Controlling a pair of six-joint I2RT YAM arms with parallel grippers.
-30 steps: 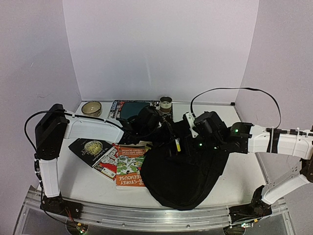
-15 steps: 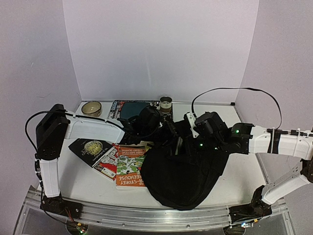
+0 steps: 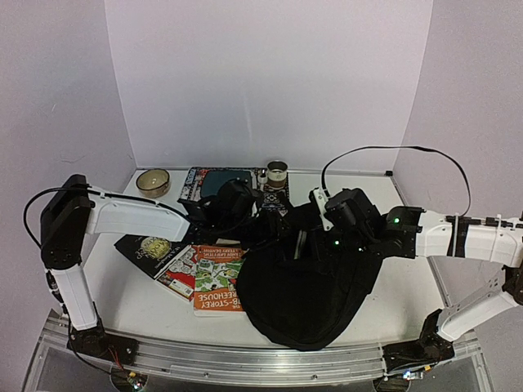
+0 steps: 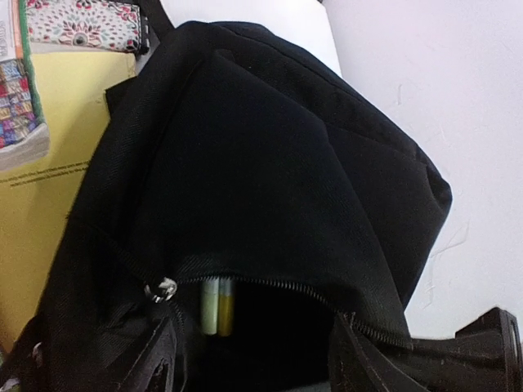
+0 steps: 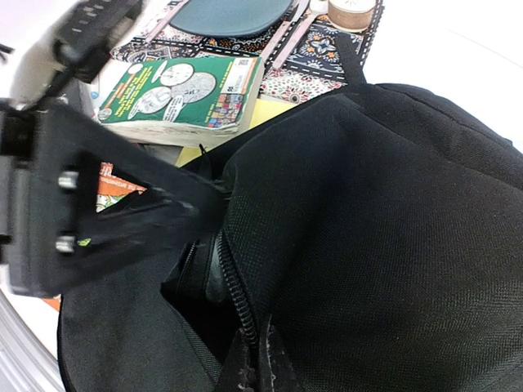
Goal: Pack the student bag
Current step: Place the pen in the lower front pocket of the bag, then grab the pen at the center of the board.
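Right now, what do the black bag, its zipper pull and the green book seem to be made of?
The student bag: matte woven fabric, perhaps nylon; fine weave, soft folds. The zipper pull: probably metal; small shiny silver ring. The green book: paper, printed cover; stacked page edges show.

Black student bag [image 3: 310,286], green book [image 5: 184,91]

The left pincer [image 4: 257,363] has opened, leaving the yellow pen [image 4: 225,306] inside the student bag [image 3: 306,282], and drawn back.
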